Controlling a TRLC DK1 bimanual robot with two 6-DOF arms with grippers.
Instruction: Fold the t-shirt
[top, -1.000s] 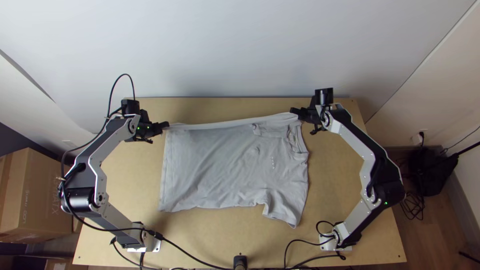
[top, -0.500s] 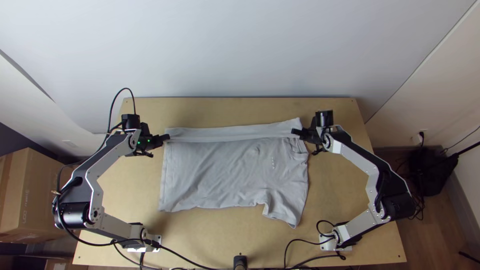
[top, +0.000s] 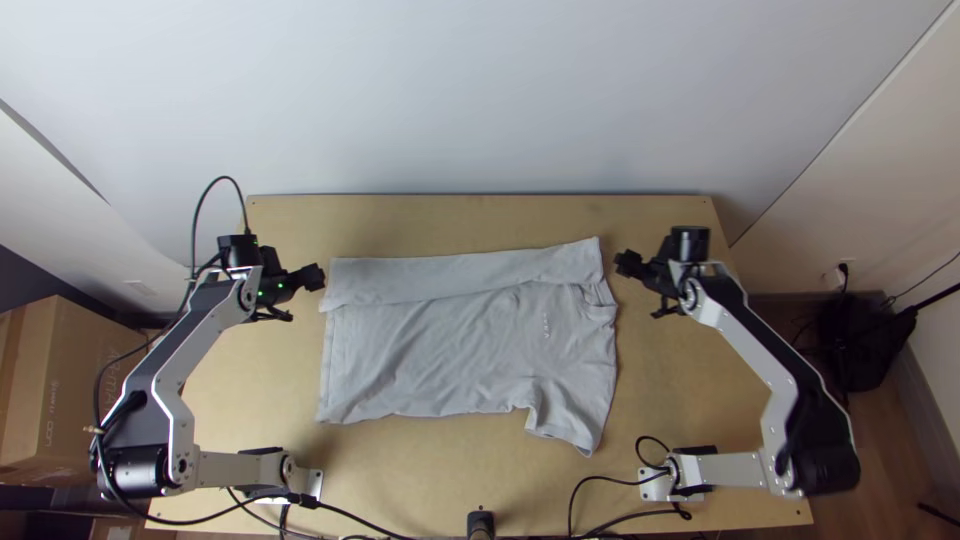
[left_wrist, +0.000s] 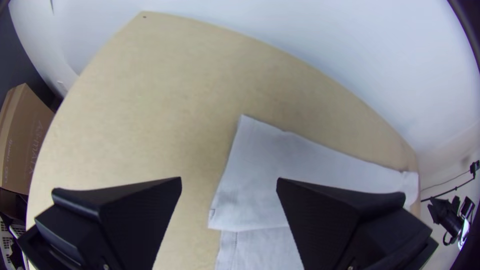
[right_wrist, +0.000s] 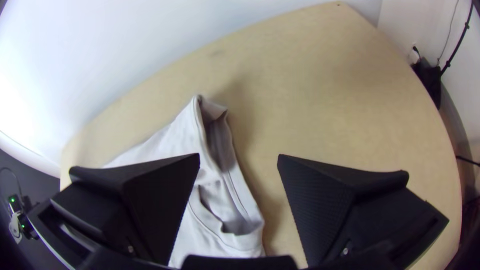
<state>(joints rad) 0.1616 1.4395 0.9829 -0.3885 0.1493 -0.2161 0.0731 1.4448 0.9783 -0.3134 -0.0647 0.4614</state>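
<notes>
Since the frame half a second ago, we see both grippers let go and draw outward, the left one toward nine o'clock and the right one toward three. The flap (top: 430, 277) they had hold of now comes farther down toward six over the grey t-shirt (top: 450, 350).

From above, we find the t-shirt in the middle of the light wooden table (top: 440, 220), its far side folded over once into a long band that runs from ten o'clock to two. The collar (top: 603, 300) sits between two and three, and one short sleeve (top: 567, 425) sticks out between four and five. A few soft wrinkles cross the body.

We have the left gripper (top: 316, 276) just beside the cloth at ten o'clock; in its wrist view, the left gripper (left_wrist: 229, 185) has its fingers spread wide – nothing between them is pinched. The right gripper (top: 624, 263) is near the shirt's two o'clock corner, its fingers also wide apart and gripping no cloth.

Off the table at nine o'clock, we see a cardboard box (top: 60, 380).
</notes>
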